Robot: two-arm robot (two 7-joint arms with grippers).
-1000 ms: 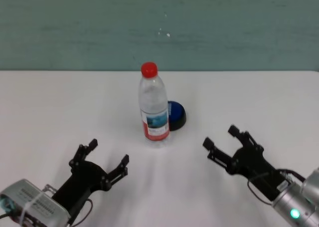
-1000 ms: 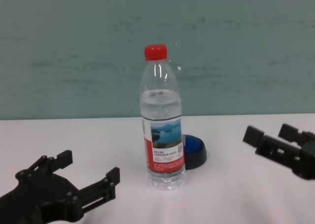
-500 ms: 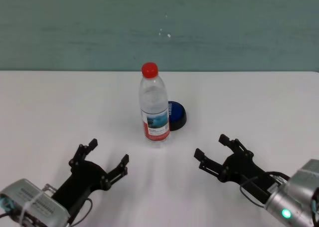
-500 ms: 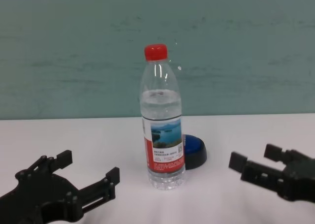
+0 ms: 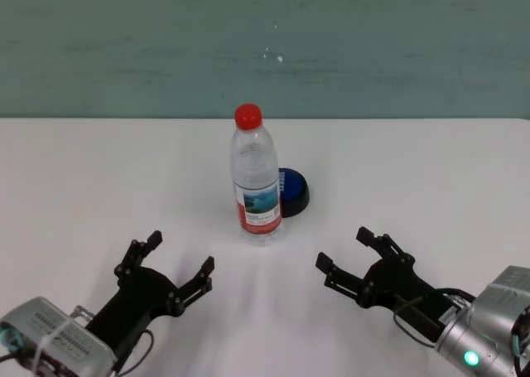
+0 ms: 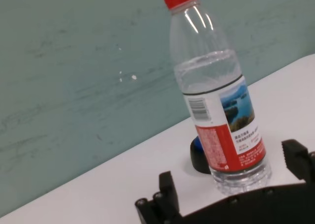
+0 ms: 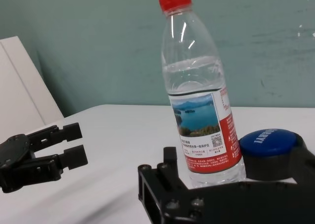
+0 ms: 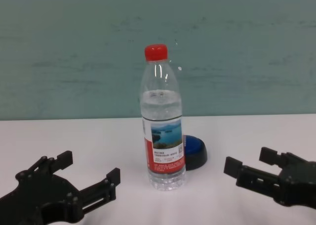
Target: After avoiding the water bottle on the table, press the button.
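The button [image 5: 291, 191] sits just behind the water bottle [image 5: 254, 178], touching its right side, so your right gripper [image 5: 354, 254], fingers spread wide and empty, has the clearer line. The left gripper [image 5: 172, 259], also spread, faces the bottle squarely.

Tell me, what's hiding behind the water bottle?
A blue button on a black base sits behind the water bottle, peeking out on the robot's right. The bottle covers its left part.

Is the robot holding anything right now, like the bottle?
No, nothing is held. The left tool and right tool are both open and empty, away from the bottle and button.
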